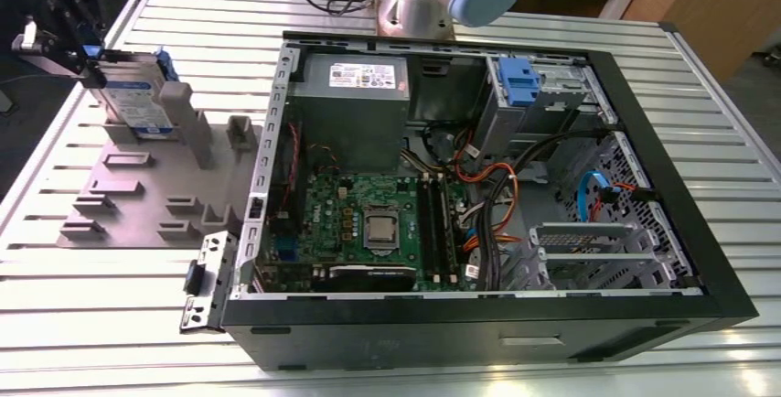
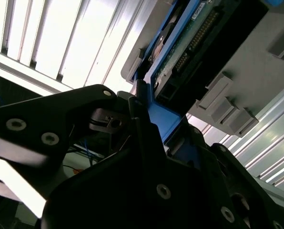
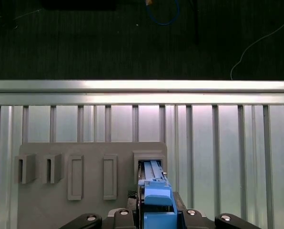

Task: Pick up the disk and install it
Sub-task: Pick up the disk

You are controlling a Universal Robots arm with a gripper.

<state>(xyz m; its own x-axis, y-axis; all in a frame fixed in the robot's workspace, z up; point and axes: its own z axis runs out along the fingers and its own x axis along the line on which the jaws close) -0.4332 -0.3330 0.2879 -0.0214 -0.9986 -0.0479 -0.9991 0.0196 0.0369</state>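
Gripper (image 3: pixel 153 215) closed on the blue carrier edge of the disk (image 1: pixel 130 97), which stands on end in a slot of the grey holder (image 1: pixel 134 205), long axis upright below the wrist, the open computer case (image 1: pixel 427 335) well apart toward the exterior view's right

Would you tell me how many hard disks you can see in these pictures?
1. The disk stands upright in the grey fixture at the exterior view's left, outside the computer case; others may be hidden inside its drive bays.
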